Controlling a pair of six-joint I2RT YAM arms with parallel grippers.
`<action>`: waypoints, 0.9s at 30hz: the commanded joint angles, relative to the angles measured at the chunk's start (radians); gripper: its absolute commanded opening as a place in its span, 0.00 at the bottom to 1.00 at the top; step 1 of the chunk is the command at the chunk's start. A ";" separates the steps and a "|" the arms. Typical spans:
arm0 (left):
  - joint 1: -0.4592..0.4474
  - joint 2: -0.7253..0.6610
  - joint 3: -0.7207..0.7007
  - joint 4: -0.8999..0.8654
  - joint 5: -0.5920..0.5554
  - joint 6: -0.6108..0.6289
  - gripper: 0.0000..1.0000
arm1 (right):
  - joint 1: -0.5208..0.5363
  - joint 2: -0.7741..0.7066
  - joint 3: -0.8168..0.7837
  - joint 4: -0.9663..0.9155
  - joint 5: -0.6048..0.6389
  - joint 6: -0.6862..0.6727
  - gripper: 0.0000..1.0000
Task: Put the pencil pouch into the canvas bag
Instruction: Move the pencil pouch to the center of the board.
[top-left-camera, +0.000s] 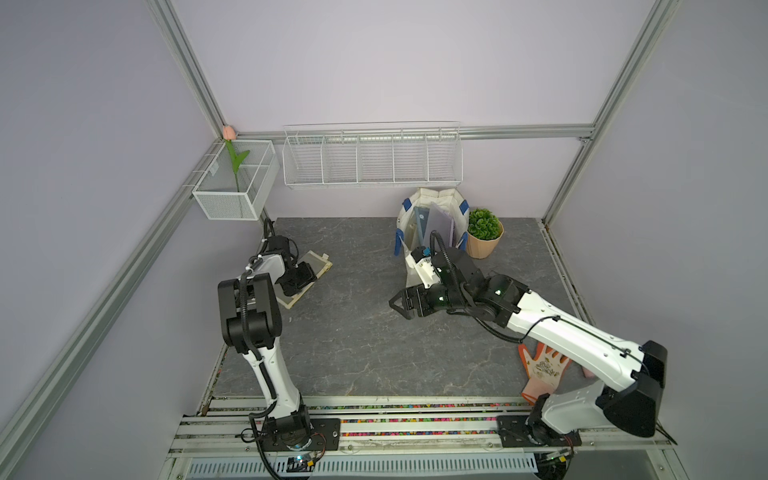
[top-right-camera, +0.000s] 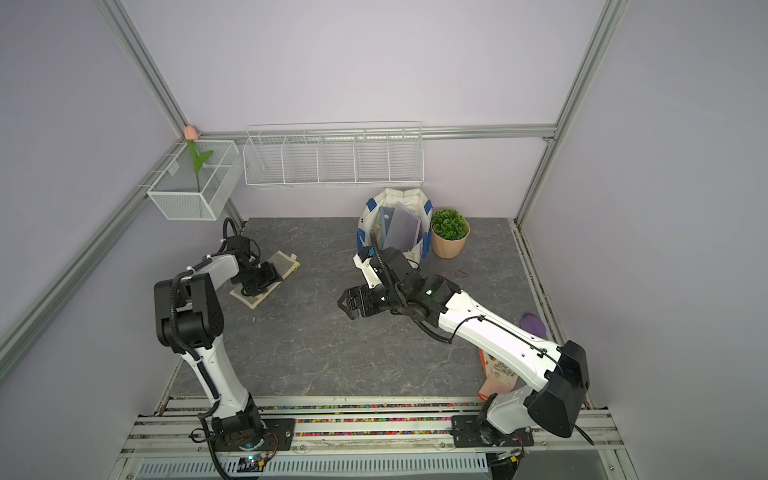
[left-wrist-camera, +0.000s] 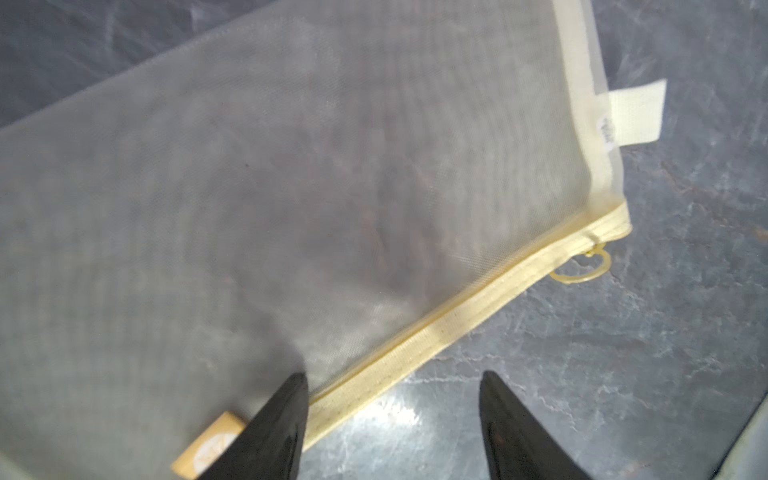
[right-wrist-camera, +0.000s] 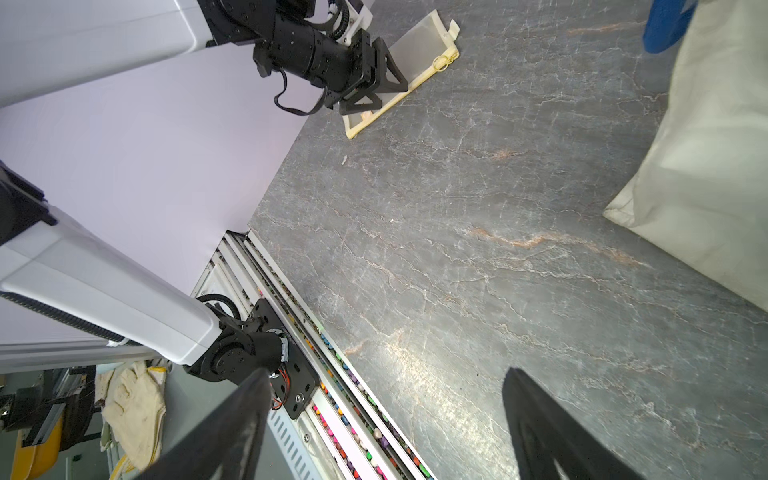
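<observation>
In a top view the pencil pouch (top-left-camera: 319, 266) lies flat on the table (top-left-camera: 374, 353) at ten o'clock under the left gripper (top-left-camera: 297, 284), and the canvas bag (top-left-camera: 432, 194) stands at one o'clock. The left wrist view shows that gripper's jaws apart, straddling the pouch's zipper edge (left-wrist-camera: 457, 316). In the right wrist view the right gripper (right-wrist-camera: 386, 370) hangs over the table, jaws spread.

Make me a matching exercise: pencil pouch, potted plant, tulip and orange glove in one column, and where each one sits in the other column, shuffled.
Things:
1. pencil pouch
2. potted plant
3. tulip
4. orange glove

Places:
A. standing in the white mesh basket
B. partly hidden under the right arm
C. flat on the table by the left arm
D. beside the canvas bag

Pairs: 1-C, 2-D, 3-A, 4-B
</observation>
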 joint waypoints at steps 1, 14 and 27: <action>-0.006 -0.058 -0.086 -0.008 0.056 -0.035 0.65 | -0.012 0.001 -0.023 0.026 -0.023 0.014 0.89; -0.258 -0.346 -0.496 0.162 0.179 -0.285 0.63 | -0.116 -0.047 -0.097 -0.077 -0.053 0.002 0.89; -0.649 -0.497 -0.549 0.340 0.250 -0.582 0.64 | -0.159 -0.048 -0.238 -0.059 -0.097 0.027 0.89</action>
